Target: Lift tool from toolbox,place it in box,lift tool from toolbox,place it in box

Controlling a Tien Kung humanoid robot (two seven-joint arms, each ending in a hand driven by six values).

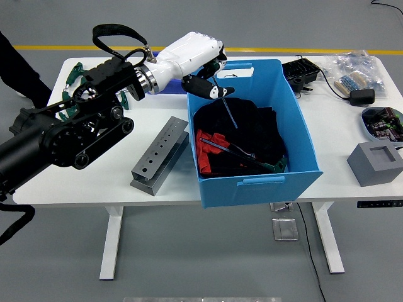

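Observation:
My left hand (204,78), white with black fingers, is shut on a small screwdriver (225,104) with a black-and-white handle and a thin blade. It holds the tool over the back left part of the blue box (302,141), blade slanting down into it. The box holds black and red pieces and a tool with a green handle (274,166). The grey metal tool holder (160,155), a block with a row of holes, lies on the table left of the box with no tool standing in it. My right arm is out of view.
Green-handled tools (74,70) lie at the table's back left, partly behind my arm. Right of the box are a black case (301,70), a black adapter (363,95), bagged parts (352,66), a dish (382,121) and a grey block (376,163). A person's dark trouser leg shows at far left.

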